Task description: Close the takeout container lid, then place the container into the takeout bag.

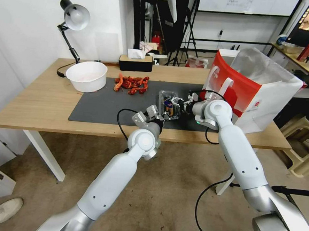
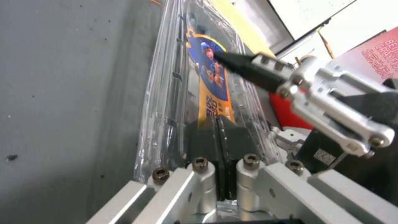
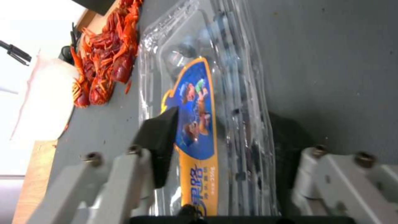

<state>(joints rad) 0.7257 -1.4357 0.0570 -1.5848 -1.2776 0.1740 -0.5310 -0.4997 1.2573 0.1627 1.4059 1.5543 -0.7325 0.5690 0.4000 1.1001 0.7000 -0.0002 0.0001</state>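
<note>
Red-and-white takeout bag, grey mat

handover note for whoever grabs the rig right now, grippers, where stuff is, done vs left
Left gripper: shut, its pads together against the lid.
Right gripper: straddles the takeout container, one pad over the lid, one out beside its edge.
Container lies on the dark mat, beside the takeout bag, which stands open at the table's right end.
Done: lid looks down; latching unclear.
Left: confirm closure, put container in bag.
</note>
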